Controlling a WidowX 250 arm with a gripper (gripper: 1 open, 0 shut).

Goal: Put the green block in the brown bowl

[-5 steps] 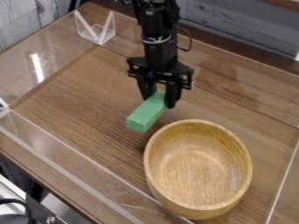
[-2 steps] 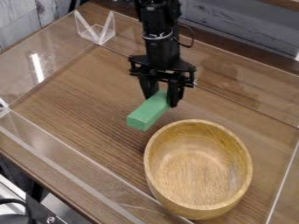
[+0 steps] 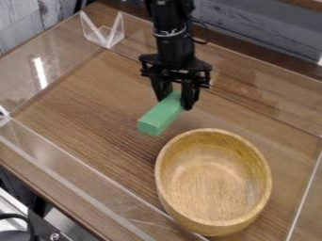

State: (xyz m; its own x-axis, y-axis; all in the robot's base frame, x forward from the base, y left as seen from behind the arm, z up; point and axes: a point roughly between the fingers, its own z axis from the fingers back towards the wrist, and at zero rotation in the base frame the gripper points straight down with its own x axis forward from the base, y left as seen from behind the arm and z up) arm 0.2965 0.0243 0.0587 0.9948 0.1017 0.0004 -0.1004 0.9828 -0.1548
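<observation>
The green block [image 3: 158, 116] is a slim bright green bar, gripped at its far end and tilting down toward the front left. My gripper [image 3: 175, 98] points straight down and is shut on that end, its black fingers on either side of the bar. The block's lower end hangs close to the wooden tabletop; whether it touches I cannot tell. The brown bowl [image 3: 213, 180] is a wide light wooden bowl with a thick rim, standing empty to the front right of the block, a short gap away.
A clear acrylic wall [image 3: 38, 66] fences the wooden table [image 3: 88, 113] on the left and front. A small clear stand [image 3: 104, 30] sits at the back left. Grey planks run behind the arm.
The block held in the gripper has risen slightly; the arm has hardly shifted. The bowl has not moved.
</observation>
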